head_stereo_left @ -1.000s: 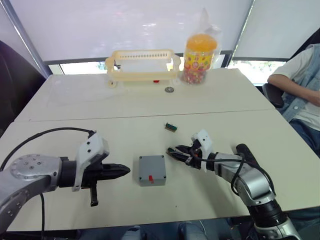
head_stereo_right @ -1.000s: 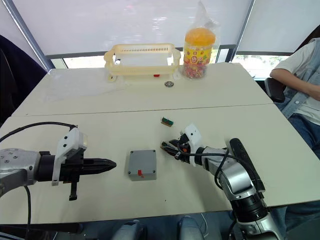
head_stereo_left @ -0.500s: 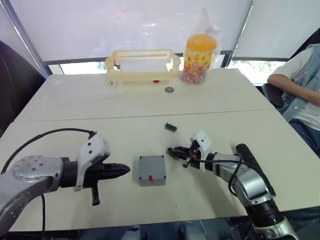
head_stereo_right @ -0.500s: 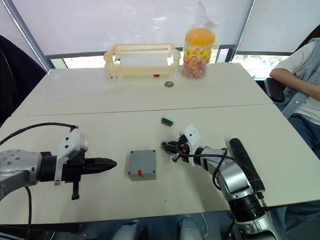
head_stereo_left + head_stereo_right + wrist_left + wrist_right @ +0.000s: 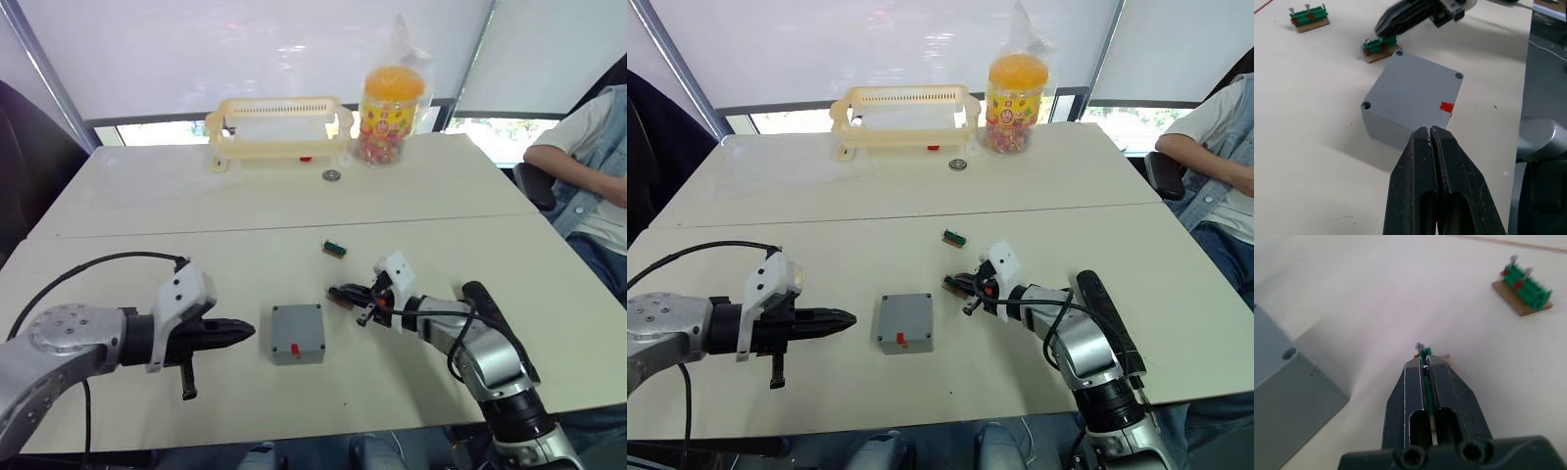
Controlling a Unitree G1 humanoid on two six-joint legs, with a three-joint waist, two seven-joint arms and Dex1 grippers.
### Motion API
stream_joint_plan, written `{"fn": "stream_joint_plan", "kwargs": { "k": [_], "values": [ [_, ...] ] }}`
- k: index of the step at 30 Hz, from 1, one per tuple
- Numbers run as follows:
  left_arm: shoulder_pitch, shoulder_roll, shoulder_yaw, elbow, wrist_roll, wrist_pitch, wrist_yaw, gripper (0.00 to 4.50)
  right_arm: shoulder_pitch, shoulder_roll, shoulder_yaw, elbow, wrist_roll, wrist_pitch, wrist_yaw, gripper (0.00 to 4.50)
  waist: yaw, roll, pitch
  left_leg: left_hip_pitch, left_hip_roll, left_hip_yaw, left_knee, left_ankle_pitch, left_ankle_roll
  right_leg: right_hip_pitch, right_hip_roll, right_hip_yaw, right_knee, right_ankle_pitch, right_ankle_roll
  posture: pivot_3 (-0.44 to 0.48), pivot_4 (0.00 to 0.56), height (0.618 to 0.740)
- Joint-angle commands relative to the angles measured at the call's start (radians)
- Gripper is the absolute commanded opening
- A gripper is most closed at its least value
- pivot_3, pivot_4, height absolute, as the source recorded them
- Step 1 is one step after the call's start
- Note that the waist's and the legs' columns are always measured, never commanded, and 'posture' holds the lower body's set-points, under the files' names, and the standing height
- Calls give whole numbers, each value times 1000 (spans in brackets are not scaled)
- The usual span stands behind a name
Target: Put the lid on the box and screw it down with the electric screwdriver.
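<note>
1. A pale desk carries the work, with a pale yellow basket and a jar of sweets at its far side, and a seated person at the right edge
2. The grey box sits near the front middle of the desk, its lid already lying flat on top, screw holes at the corners and a red mark by the near edge
3. The left claw, clenched on nothing, hovers just left of the box, its tips pointing at the box's side
4. The right claw, just right of the box, is clenched at a screw in a small green-and-tan block resting on the desk; a second such block lies farther back
5. The screws look undriven, so driving them likely remains; a sound approach would be to steady the box with the left claw so the lid's holes stay aligned
</note>
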Motion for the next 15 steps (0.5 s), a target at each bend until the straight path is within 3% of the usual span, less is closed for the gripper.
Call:
{"fn": "stream_joint_plan", "kwargs": {
  "k": [1, 9, 15],
  "values": [
    [-2, 3, -2, 4, 8, -28, -20, 0, -17, -20, -28, -84, 28, 14, 13, 49, 0, 0, 0, 0, 0, 0, 0, 0, 0, 0, 0, 0, 0, 0, 0, 0, 150, 740],
    [-3, 2, -1, 24, 1, -39, -42, 0, 4, -31, -59, -205, 129, 92, 43, 49, 1, 1, 1, 0, 0, 0, 0, 0, 0, 0, 0, 0, 0, 0, 0, 0, 150, 740],
    [12, 17, 0, 34, 17, -50, -71, 0, 11, -27, -12, -285, 174, 136, 52, 49, -1, 1, 1, 0, 1, 0, -1, 0, 0, 0, 0, 0, 0, 0, 0, 0, 150, 740]
  ]
}}
